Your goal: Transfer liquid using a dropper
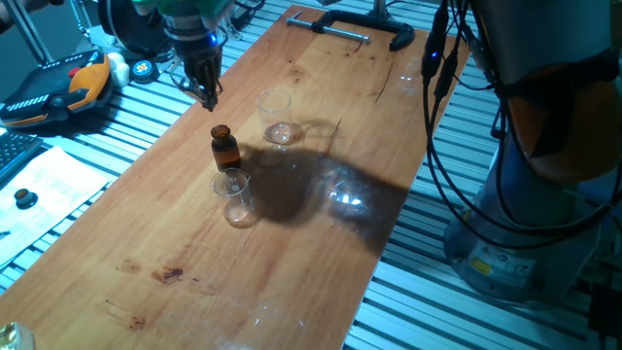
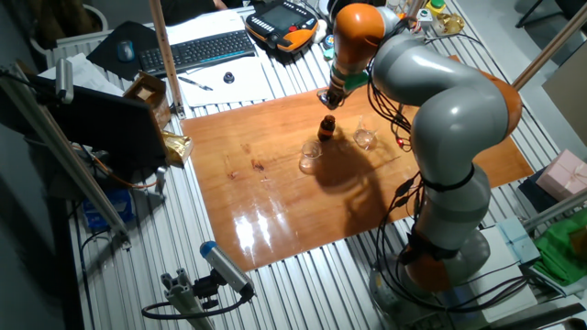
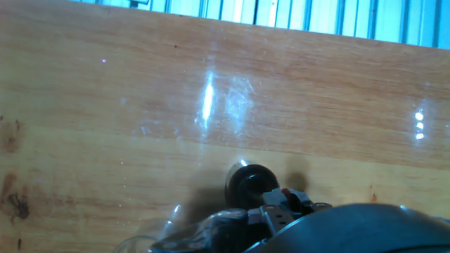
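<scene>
My gripper (image 1: pixel 209 97) hangs just above and behind the small amber-brown bottle (image 1: pixel 225 148), with its fingers drawn together to a point. In the hand view a small reddish bit of the dropper (image 3: pixel 285 192) shows between the fingers; its thin glass tube cannot be made out. The bottle's dark mouth (image 3: pixel 249 184) lies right below the hand. One clear beaker (image 1: pixel 233 194) stands close in front of the bottle and another beaker (image 1: pixel 277 117) behind it to the right. The other fixed view shows the gripper (image 2: pixel 328 99) over the bottle (image 2: pixel 326 128).
A black clamp (image 1: pixel 345 29) lies at the table's far end. An orange teach pendant (image 1: pixel 58 87) sits off the left edge. Cables (image 1: pixel 442 58) hang beside the right edge. The wooden table (image 1: pixel 292 272) stretches toward the camera.
</scene>
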Available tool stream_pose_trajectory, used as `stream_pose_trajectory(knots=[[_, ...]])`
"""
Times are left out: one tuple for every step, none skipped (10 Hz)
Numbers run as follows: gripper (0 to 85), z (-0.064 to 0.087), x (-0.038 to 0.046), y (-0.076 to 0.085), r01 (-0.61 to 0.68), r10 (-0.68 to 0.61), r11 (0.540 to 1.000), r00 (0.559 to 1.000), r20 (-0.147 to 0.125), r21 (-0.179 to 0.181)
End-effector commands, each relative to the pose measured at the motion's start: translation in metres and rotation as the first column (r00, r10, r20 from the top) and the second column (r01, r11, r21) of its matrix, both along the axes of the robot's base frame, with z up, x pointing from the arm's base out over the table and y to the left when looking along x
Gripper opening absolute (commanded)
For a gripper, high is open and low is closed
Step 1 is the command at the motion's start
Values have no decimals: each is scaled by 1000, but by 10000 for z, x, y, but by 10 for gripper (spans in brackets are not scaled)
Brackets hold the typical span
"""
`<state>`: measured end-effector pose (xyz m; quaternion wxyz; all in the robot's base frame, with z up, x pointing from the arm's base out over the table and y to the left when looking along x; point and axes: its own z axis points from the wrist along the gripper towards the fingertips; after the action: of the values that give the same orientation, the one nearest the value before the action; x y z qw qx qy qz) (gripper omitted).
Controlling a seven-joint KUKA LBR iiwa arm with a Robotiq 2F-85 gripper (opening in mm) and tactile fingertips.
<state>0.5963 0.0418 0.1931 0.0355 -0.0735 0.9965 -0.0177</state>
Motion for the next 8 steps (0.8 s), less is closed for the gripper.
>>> stream_pose_trajectory(knots=[[7,-50,-2,5,-2,2,1000,1000,-2,6],[7,-89,-1,13,-2,2,1000,1000,-4,12],[7,-124,2,21,-2,2,1000,1000,-4,13],[7,-161,2,26,-2,2,1000,1000,-2,20],[7,-206,-3,34,-2,2,1000,1000,2,24],[7,-277,-26,45,-4,3,1000,1000,14,24],[7,-317,-42,57,-4,3,1000,1000,18,29],[7,-336,-51,63,-4,3,1000,1000,18,30]])
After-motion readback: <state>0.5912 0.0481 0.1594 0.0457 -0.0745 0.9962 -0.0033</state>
